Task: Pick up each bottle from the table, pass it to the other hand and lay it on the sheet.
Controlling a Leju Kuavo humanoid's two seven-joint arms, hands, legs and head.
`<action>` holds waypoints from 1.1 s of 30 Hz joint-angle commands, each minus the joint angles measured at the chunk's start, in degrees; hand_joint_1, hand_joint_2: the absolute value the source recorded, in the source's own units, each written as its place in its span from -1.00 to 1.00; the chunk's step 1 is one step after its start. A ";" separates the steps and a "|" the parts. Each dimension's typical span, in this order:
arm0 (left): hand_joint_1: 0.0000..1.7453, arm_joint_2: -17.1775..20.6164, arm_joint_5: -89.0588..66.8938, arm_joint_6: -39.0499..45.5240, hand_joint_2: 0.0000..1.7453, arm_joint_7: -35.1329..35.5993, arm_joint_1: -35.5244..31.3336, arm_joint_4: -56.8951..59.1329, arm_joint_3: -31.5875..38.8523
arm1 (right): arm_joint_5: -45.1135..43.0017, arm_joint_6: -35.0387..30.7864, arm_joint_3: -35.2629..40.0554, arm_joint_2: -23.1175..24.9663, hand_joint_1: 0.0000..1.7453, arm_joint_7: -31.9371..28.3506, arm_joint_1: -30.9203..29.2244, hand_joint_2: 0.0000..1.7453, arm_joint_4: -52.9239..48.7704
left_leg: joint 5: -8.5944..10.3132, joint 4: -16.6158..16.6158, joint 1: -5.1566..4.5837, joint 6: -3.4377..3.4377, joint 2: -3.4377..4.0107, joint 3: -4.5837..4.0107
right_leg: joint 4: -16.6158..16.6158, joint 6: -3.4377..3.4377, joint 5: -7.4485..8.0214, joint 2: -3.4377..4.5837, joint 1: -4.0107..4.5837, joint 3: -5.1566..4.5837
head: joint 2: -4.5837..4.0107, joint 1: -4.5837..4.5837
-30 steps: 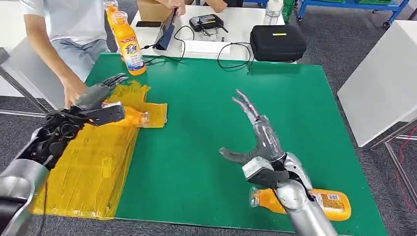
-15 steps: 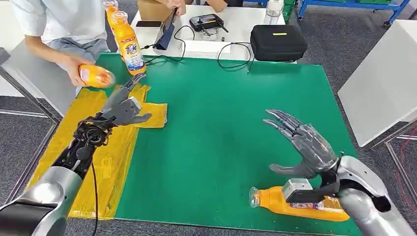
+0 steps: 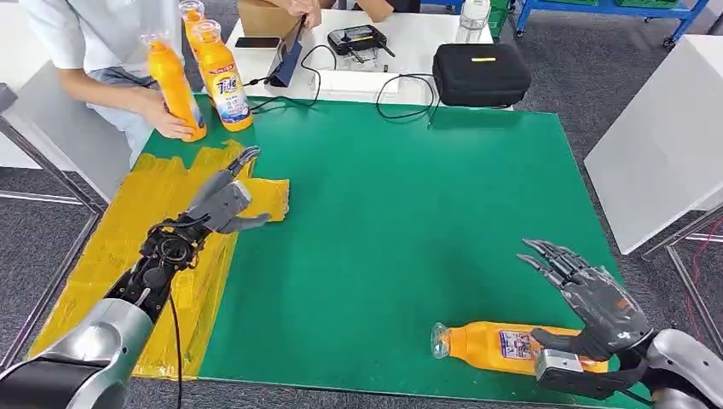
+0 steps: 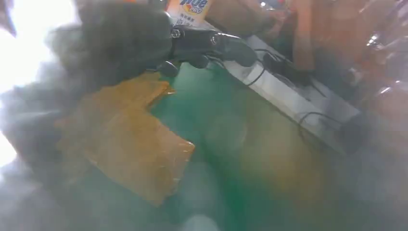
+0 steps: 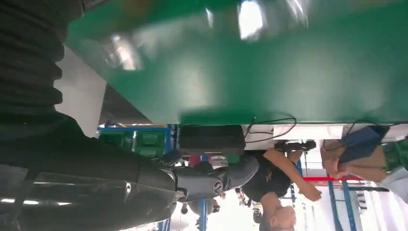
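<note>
Green tabletop spans the frame; an orange bottle lies flat at lower right, just beside the right hand, fingers spread, holding nothing. Left hand hovers released over the yellow sheet. Left wrist view is blurred.

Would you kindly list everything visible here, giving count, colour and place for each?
lying bottle: one, orange, on its side at the mat's near right edge
standing bottles: three, orange, far left corner; a person's hand holds one
sheet: one, yellow, left side
mat: one, green, covering the table
case: one, black, on the white table beyond
left robot hand: open, above the sheet
right robot hand: open, beside the lying bottle
</note>
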 commanded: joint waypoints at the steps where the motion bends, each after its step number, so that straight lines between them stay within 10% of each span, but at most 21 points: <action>1: -1.00 -1.39 0.24 -1.01 1.00 -0.03 -1.84 4.54 1.84 | 1.07 3.43 -0.26 -0.47 -1.00 1.16 0.41 1.00 2.06 | -0.06 -0.02 0.03 -0.05 -0.04 0.16 | -0.06 -0.07 -0.06 0.14 0.01 0.19 | 0.00 0.02; 11: -1.00 -0.62 1.26 -1.91 1.00 -0.55 -1.38 5.72 1.94 | 2.81 8.47 7.59 -1.67 -1.00 1.95 -10.76 1.00 17.29 | -0.08 -0.15 0.10 -0.08 0.18 0.43 | -0.27 -0.11 0.04 0.49 0.07 0.45 | 0.00 0.00; 33: -1.00 -0.68 1.25 -1.93 1.00 -0.49 -1.45 5.69 1.91 | 2.81 8.46 7.60 -1.88 -1.00 1.95 -10.45 1.00 16.96 | -0.06 -0.06 0.06 -0.06 0.04 0.24 | -0.11 -0.10 -0.03 0.27 0.03 0.28 | 0.00 0.00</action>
